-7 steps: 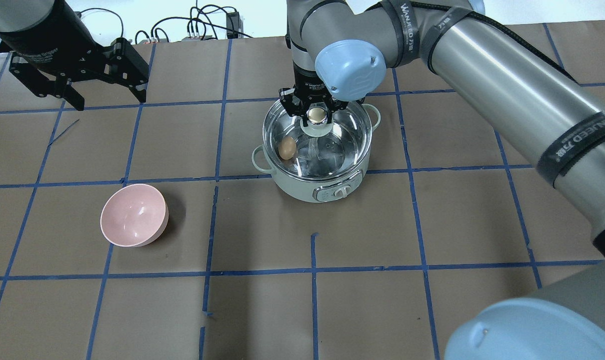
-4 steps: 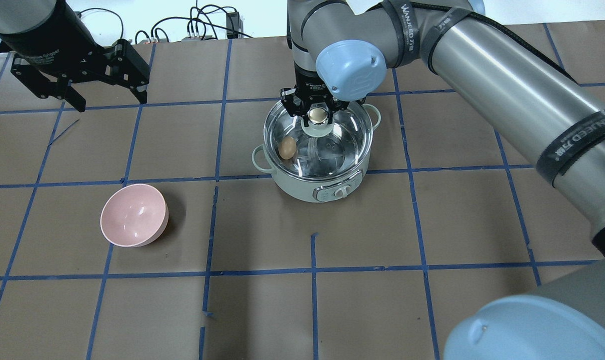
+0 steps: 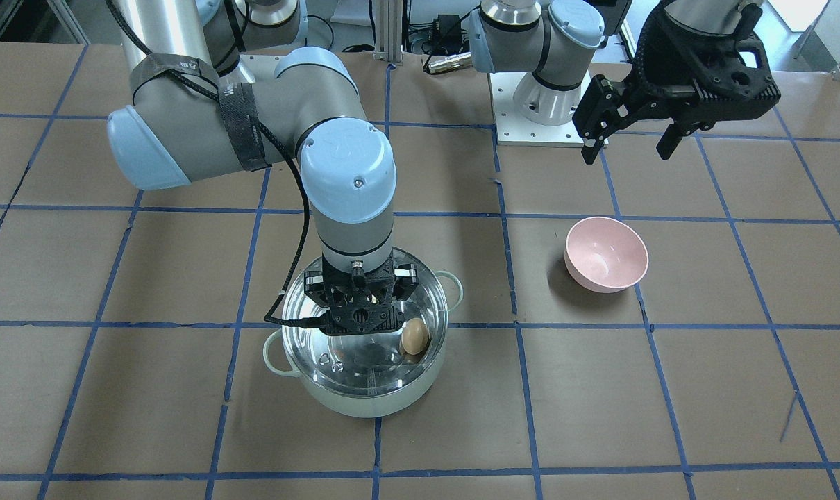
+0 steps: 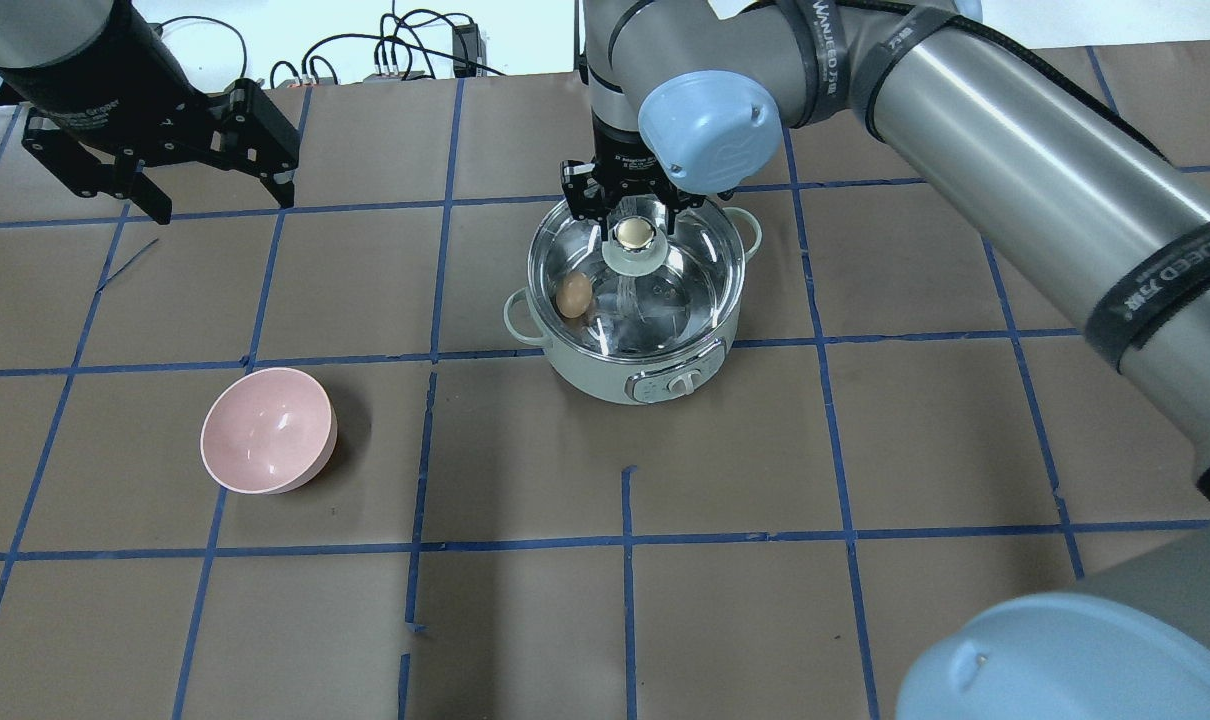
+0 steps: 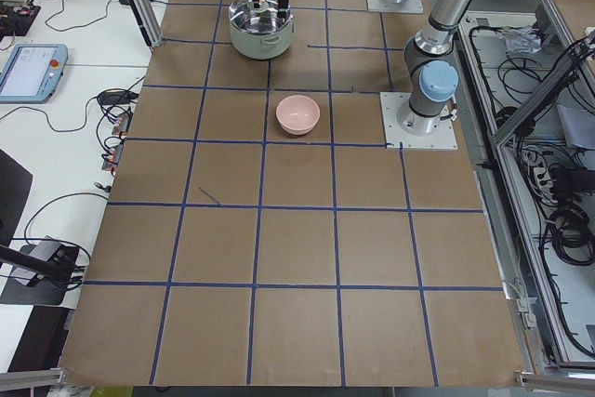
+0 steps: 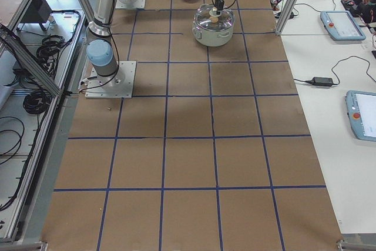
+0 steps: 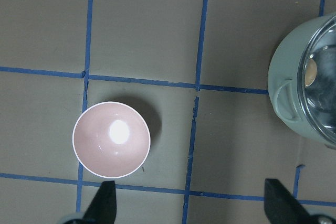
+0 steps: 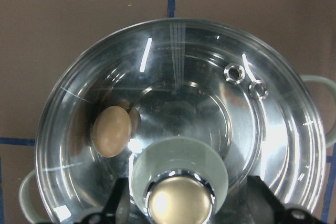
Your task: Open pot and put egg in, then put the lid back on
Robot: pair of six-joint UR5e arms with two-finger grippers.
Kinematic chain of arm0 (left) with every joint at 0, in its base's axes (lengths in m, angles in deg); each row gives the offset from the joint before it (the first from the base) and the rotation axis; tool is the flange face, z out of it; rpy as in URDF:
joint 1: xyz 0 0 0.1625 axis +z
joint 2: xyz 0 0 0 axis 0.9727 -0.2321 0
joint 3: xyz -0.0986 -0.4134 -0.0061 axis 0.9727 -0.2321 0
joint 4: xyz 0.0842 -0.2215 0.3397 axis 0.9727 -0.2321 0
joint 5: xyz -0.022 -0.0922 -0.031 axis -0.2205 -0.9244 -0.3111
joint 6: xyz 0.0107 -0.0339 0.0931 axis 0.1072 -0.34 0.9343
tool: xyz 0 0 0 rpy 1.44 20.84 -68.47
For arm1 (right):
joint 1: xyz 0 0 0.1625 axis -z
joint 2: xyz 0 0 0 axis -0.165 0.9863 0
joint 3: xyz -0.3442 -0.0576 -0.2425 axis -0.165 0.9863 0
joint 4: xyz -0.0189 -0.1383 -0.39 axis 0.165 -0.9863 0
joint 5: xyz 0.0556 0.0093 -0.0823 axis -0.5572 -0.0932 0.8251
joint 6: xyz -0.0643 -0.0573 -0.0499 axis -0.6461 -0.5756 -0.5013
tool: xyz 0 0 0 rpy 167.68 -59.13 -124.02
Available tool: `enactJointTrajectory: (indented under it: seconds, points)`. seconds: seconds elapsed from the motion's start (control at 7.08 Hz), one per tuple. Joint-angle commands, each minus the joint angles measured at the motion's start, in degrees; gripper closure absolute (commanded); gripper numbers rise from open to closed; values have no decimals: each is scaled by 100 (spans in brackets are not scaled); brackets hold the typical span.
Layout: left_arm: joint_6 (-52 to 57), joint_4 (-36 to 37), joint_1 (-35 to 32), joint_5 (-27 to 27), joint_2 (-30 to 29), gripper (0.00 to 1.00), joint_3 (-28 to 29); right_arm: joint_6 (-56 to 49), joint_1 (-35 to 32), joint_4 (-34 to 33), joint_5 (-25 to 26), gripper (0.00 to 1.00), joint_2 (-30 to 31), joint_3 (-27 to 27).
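The pale mint-green pot [image 4: 605, 382] stands at the table's middle back, at the middle front in the front view [image 3: 364, 406]. The clear glass lid [image 4: 687, 290] lies on it. The tan egg [image 4: 573, 295] rests inside under the glass, at the left of the right wrist view [image 8: 112, 130]. My right gripper [image 4: 633, 213] hangs open just over the cream-topped knob [image 8: 180, 200], a finger on each side and apart from it. My left gripper [image 4: 220, 200] is open and empty, high at the back left.
A pink bowl [image 4: 268, 430] sits empty at the left front, also below my left gripper in the left wrist view [image 7: 111, 139]. Cables lie beyond the table's far edge. The brown table has a blue tape grid.
My right gripper has risen a little off the lid knob. The lid, pot and egg have stayed in place. The left arm has not moved.
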Motion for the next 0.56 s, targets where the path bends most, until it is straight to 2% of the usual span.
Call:
enactJointTrajectory:
  seconds: [0.0,0.14,0.28,0.42]
  points:
    - [-9,0,-9,-8,0,0,-8,18,338,669,-220,7,749,-6]
    - [-9,0,-9,1,0,0,-8,-78,758,1336,-256,7,1362,-58]
    - [-9,0,-35,27,0,0,-16,-297,1110,1908,-265,1,1786,-84]
    - [-9,0,-44,28,0,0,-25,-377,1279,2184,-152,0,2112,-198]
